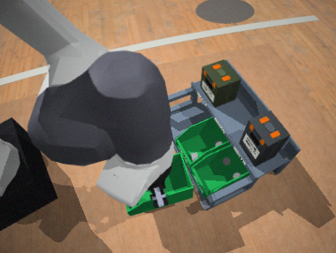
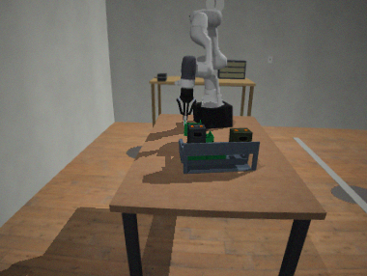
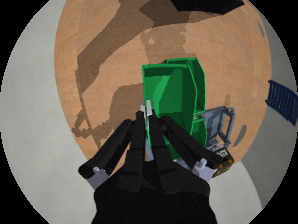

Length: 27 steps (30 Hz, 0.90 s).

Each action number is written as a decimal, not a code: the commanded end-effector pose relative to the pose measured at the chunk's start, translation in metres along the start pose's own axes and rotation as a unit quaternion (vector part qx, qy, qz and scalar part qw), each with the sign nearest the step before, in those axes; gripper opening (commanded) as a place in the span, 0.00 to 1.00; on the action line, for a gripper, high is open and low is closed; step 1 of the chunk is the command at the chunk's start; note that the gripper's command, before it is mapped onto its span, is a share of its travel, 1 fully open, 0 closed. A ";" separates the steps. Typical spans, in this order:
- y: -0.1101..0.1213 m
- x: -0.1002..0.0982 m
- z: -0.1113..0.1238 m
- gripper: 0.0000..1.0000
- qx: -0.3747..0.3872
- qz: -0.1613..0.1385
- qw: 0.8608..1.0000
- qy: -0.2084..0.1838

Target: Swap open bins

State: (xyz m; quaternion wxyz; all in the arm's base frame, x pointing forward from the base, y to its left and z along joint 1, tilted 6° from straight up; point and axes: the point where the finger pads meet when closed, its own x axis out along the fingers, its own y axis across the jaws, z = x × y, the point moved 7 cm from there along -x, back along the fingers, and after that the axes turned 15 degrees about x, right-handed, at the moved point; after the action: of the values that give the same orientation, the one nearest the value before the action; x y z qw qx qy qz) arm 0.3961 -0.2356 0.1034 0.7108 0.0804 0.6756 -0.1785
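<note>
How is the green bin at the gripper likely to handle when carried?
The bin looks stiff: its walls are straight. The gripper pinches one thin wall, off-centre, so it may tilt or slip. Open and thin-walled, it is probably light.
</note>
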 end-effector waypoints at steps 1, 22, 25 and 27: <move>-0.026 0.002 0.008 0.00 -0.066 0.022 0.998 0.009; -0.062 0.004 0.019 0.00 -0.066 0.022 0.998 0.009; -0.062 0.004 0.019 0.00 -0.066 0.022 0.998 0.009; -0.062 0.004 0.019 0.00 -0.066 0.022 0.998 0.009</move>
State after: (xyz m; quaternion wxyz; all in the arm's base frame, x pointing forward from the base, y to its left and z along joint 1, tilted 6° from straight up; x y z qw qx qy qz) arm 0.3916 -0.3003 0.1091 0.7114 0.0626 0.6868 -0.1353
